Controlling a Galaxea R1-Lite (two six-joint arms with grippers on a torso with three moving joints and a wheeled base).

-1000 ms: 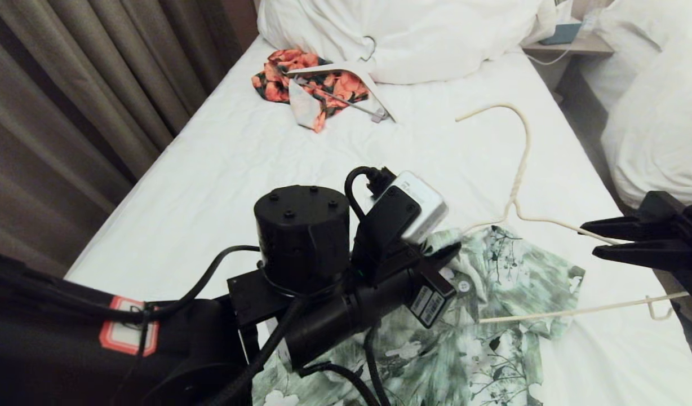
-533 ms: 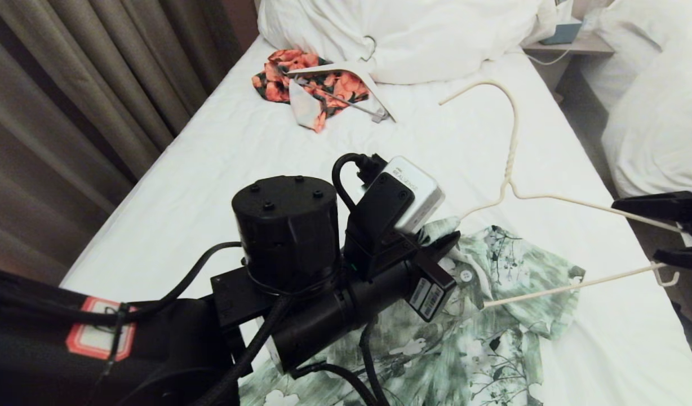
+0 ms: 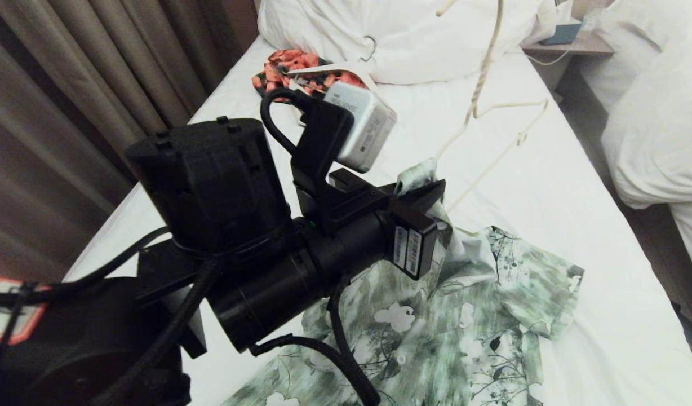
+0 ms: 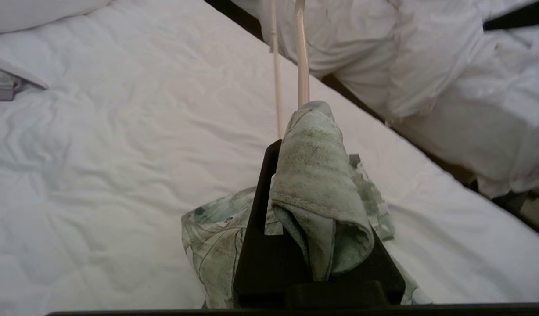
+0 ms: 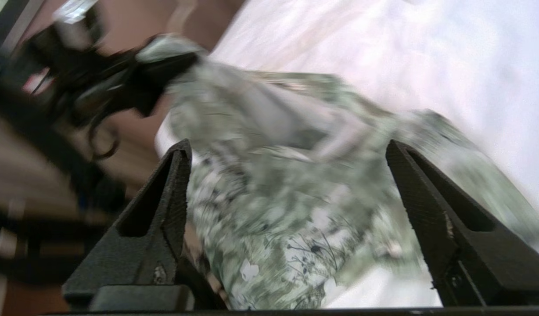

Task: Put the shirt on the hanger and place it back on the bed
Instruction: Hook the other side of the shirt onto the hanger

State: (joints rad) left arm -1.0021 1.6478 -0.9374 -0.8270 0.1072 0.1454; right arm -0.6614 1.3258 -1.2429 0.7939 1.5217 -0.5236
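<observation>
Open sheet of the bed (image 3: 549,186) lies right of the shirt (image 3: 470,316); the raised hanger (image 3: 481,79) and left gripper (image 3: 422,192) block the middle.

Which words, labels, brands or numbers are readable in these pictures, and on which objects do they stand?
No text can be read for certain.
White camera box on the left arm: faint print, too blurred to read.
Two barcode stickers by the left gripper: codes and print too small to read.
Red-bordered label on the left arm: no writing can be made out.
Shirt, hanger, bed: no text.
</observation>
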